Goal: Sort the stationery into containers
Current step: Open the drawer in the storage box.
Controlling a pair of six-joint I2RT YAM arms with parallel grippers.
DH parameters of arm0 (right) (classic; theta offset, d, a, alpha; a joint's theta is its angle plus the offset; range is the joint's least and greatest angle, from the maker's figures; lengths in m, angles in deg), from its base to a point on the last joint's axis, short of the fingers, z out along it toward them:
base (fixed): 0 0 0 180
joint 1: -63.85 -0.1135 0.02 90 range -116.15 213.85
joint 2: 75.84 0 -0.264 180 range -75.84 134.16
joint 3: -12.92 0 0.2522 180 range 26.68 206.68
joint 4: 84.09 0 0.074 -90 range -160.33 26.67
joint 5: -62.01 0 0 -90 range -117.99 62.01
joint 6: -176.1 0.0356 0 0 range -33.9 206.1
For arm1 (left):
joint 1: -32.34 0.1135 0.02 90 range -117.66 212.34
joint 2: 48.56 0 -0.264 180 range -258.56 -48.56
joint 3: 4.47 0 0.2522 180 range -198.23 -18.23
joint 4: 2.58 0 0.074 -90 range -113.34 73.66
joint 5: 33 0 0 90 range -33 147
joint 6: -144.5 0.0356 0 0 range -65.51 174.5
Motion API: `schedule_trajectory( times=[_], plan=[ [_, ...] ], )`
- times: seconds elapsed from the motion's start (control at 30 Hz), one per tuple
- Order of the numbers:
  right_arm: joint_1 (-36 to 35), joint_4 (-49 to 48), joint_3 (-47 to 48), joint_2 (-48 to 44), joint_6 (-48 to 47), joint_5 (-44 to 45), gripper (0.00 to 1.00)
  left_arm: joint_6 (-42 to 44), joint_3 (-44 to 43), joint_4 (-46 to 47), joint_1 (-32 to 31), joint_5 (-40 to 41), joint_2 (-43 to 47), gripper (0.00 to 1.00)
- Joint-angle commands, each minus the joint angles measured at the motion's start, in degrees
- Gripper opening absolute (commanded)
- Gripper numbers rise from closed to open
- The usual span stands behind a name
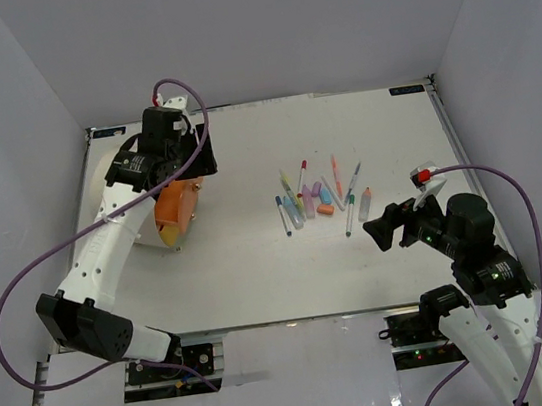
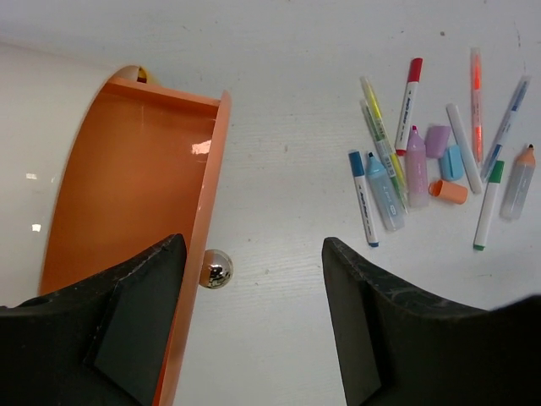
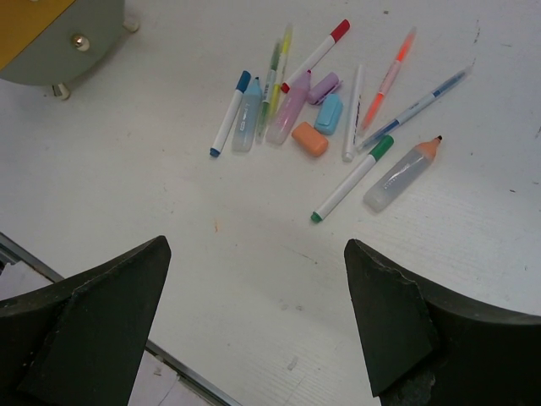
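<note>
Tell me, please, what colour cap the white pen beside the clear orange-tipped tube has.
Green cap, clearest in the right wrist view.

Cream container [image 2: 42, 110] with orange face; red-capped pen [image 2: 407, 106].

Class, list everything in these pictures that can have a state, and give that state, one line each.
left gripper, open, empty, near the knob.
right gripper, open, empty, above the table.
drawer, pulled out of the cream container; the inside that shows is bare.
stationery, loose on the table, unsorted.
red-capped pen, cap on.
</note>
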Motion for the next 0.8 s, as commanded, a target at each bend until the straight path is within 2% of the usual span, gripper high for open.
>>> schedule_trajectory(
  times=[0.0, 0.4, 0.77],
  plan=[
    [0.1, -1.0, 1.0, 0.5, -0.8, -1.2, 0.90, 0.1, 1.0, -1.1, 0.3, -2.1, 0.1, 0.76],
    [0.1, -1.1, 0.3, 0.4, -0.7, -1.9, 0.90, 0.4, -0.7, 0.1, 0.3, -7.0, 0.8, 0.76],
    [0.1, -1.2, 0.3, 0.4, -0.7, -2.1, 0.90, 0.1, -3.5, -0.2, 0.4, -6.8, 1.4, 0.71]
  ],
)
